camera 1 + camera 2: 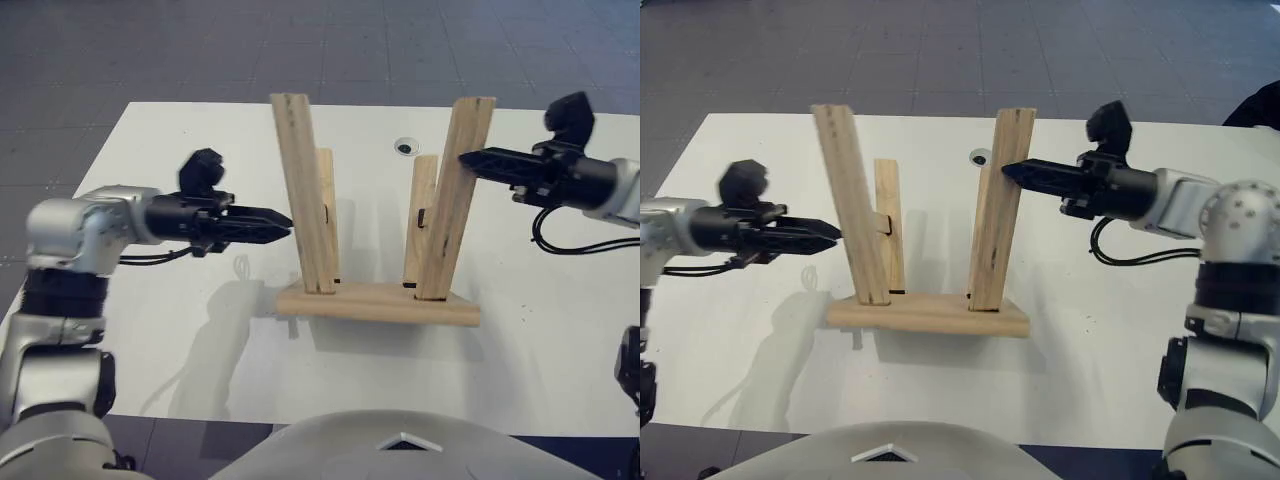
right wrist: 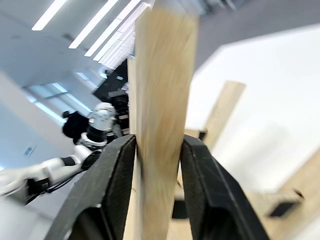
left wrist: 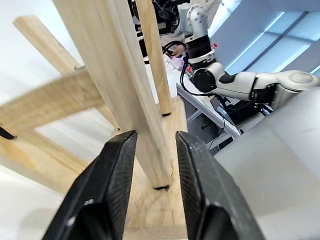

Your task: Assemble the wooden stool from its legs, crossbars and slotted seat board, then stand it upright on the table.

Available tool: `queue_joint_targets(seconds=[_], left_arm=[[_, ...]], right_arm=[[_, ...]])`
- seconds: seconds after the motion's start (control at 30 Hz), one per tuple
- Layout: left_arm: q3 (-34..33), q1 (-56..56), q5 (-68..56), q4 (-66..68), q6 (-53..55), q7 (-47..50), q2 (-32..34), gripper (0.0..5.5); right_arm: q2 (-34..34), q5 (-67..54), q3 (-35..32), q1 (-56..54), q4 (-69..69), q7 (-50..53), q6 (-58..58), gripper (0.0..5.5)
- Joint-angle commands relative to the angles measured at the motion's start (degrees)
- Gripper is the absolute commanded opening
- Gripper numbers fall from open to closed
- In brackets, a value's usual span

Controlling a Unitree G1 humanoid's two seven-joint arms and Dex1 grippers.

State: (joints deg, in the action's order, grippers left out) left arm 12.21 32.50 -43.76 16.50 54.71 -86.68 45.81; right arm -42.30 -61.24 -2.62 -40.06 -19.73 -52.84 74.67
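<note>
On its long edge on the bench (image 1: 180, 350) stands the seat board (image 1: 375, 303), underside away from me, with four legs sticking out of its slots, so the stool lies on its side. Below and between the two hands, the board rests on edge with nothing holding it.

Left hand (image 1: 285, 228) hangs partway up the front left leg (image 1: 303, 190), its tips just meeting the leg's outer edge. Its fingers (image 3: 120, 175) stand narrowly apart, the gap about as wide as the leg lined up ahead of them. I cannot tell if the pads touch the wood. A crossbar (image 3: 50, 102) runs off from that leg just past the fingertips.

Right hand (image 1: 466, 157) sits higher, near the top of the front right leg (image 1: 455, 200), and its fingers (image 2: 120, 180) clasp that leg on both faces.

Below both hands, the two shorter-looking back legs (image 1: 327, 200) sit in the lower slots, leaning a little inward.

Fitting looks finished, so the step in hand is likely taking hold for the turn-over. Next, the left hand needs to push onto its leg and close. After that, both hands should lift together, turn the stool evenly so no leg pulls from its slot, and set all four feet down on the bench.
</note>
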Motion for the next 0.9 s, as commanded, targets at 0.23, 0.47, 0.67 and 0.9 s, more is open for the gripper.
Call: queue_joint_targets(seconds=[0.23, 0.47, 0.67, 0.9], left_arm=[[-11.6, 17.1, 6.1, 40.3, -0.8, 4.5, -8.7, 1.96], [-19.1, 1.5, 9.2, 20.3, -14.8, 7.4, -6.3, 1.96], [-15.1, -16.4, 16.6, 5.2, -32.4, -2.0, 0.2, 1.96], [-12.6, -18.7, 17.2, -0.5, -38.0, -5.7, -0.1, 2.31]], right_arm=[[3.1, 18.2, -1.6, -17.0, -45.6, -11.4, -10.5, 2.24], [-3.4, 26.2, -2.2, 1.3, -22.6, -13.1, -17.1, 2.24], [-9.1, 30.5, -2.1, 38.4, 28.9, -11.3, -30.1, 2.24], [-9.2, 30.0, -2.9, 48.2, 47.7, -10.4, -31.0, 2.62]])
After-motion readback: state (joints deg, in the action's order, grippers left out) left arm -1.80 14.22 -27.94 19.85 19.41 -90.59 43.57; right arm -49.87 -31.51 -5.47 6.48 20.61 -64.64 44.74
